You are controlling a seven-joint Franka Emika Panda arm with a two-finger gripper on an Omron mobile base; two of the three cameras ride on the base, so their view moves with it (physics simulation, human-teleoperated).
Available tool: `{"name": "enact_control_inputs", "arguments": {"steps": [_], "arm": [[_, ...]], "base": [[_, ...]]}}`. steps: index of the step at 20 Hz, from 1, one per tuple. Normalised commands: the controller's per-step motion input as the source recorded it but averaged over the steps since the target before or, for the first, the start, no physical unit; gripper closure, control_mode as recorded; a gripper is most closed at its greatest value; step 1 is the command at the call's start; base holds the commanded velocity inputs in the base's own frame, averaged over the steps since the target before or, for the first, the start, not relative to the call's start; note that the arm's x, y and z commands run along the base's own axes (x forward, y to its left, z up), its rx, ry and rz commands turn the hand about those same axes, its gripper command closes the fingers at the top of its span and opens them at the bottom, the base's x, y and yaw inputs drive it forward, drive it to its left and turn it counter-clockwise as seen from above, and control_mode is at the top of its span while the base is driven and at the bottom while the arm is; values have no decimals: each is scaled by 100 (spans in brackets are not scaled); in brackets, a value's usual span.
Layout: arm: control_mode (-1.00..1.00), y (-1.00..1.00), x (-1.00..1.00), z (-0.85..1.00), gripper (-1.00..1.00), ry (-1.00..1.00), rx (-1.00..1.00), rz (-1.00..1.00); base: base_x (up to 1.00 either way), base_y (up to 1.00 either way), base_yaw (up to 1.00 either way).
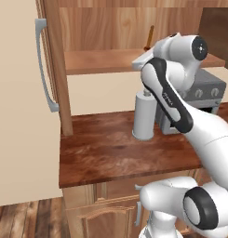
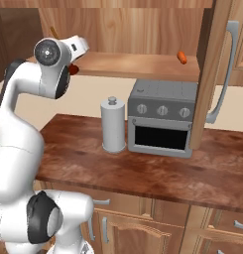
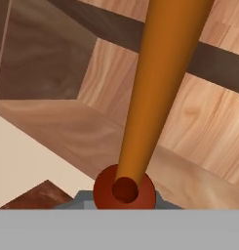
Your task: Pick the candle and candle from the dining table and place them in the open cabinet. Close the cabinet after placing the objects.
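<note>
The thin orange taper candle (image 3: 160,83) stands on its dark red holder (image 3: 124,189) right in front of the hand camera, tilted. My gripper (image 2: 73,66) is shut on it at the holder, level with the front edge of the cabinet's lower shelf (image 2: 138,65). The taper's tip (image 1: 151,35) pokes up behind my hand, in front of the cabinet's wooden back wall. The cabinet door (image 1: 59,74) stands open, edge-on, with its grey bar handle (image 1: 43,65) facing out. The dining table is out of view.
A small orange object (image 2: 182,57) lies on the shelf towards the right. Below, on the reddish wood counter (image 2: 143,168), stand a grey toaster oven (image 2: 162,119) and a grey upright cylinder (image 2: 113,125). Light-wood cupboards (image 1: 101,218) run underneath.
</note>
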Motion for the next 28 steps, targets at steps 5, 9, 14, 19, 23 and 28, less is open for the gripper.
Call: {"name": "enact_control_inputs", "arguments": {"steps": [5, 9, 14, 19, 23, 28], "arm": [[-100, 0, 53, 1, 100, 0, 0, -2], [-100, 0, 57, 0, 100, 0, 0, -4], [-100, 0, 54, 0, 100, 0, 0, -3], [-100, 0, 51, -4, 100, 0, 2, -3], [-100, 0, 50, -5, 100, 0, 4, -3], [-100, 0, 55, -3, 100, 0, 5, -2]], "base": [[0, 0, 0], [0, 0, 0], [0, 0, 0], [0, 0, 0], [0, 0, 0], [0, 0, 0]]}}
